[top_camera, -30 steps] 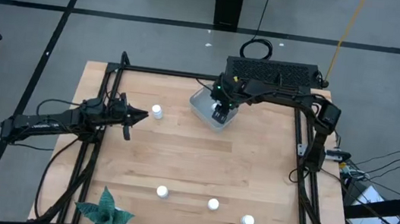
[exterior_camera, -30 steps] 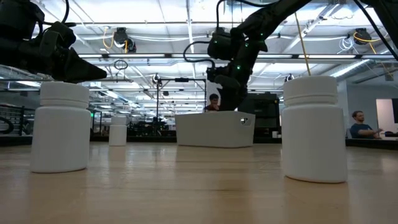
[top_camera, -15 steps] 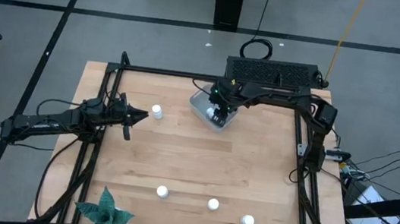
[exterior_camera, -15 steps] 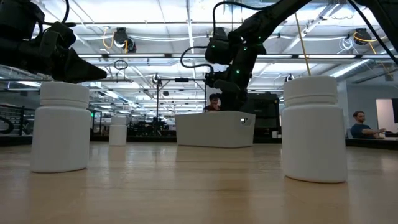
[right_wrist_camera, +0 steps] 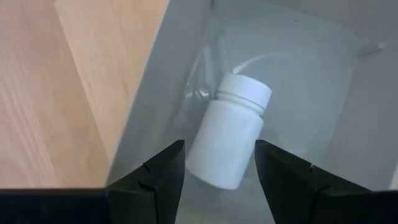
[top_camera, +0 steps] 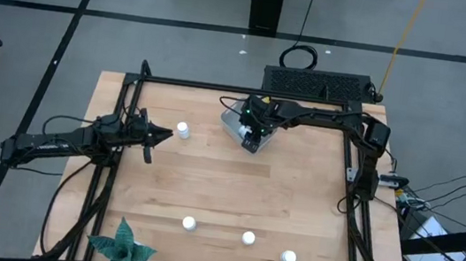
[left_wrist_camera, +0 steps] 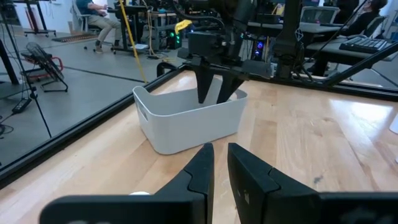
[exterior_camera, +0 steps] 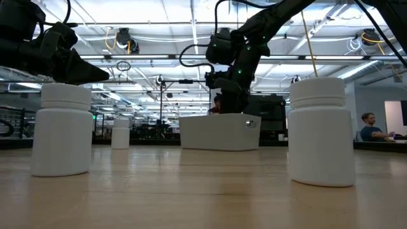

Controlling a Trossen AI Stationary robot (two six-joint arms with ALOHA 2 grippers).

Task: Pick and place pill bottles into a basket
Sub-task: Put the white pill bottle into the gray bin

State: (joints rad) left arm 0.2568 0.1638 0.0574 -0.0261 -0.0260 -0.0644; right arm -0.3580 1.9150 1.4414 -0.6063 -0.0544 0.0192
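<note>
- Right claw point(right_wrist_camera: 217, 163) hanging over basket point(top_camera: 235, 127) at 12 o'clock, fingers parted; bottle point(right_wrist_camera: 229, 139) lying loose inside.
- Advice: lift straight up, clearing the wall.
- Left claw point(left_wrist_camera: 216, 160) closed, empty, waiting beside 10 o'clock bottle point(top_camera: 182, 130).
- Three bottles point(top_camera: 188, 224) standing along 6 o'clock worktop point(top_camera: 225, 192).

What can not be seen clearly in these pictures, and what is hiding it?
- High view: the inside of the basket is partly covered by the right gripper, so the bottle in it shows only in part.
- Low view: the basket wall hides its contents.
- Left wrist view: the bottle near the left gripper is nearly all hidden behind that gripper's shut fingers.
</note>
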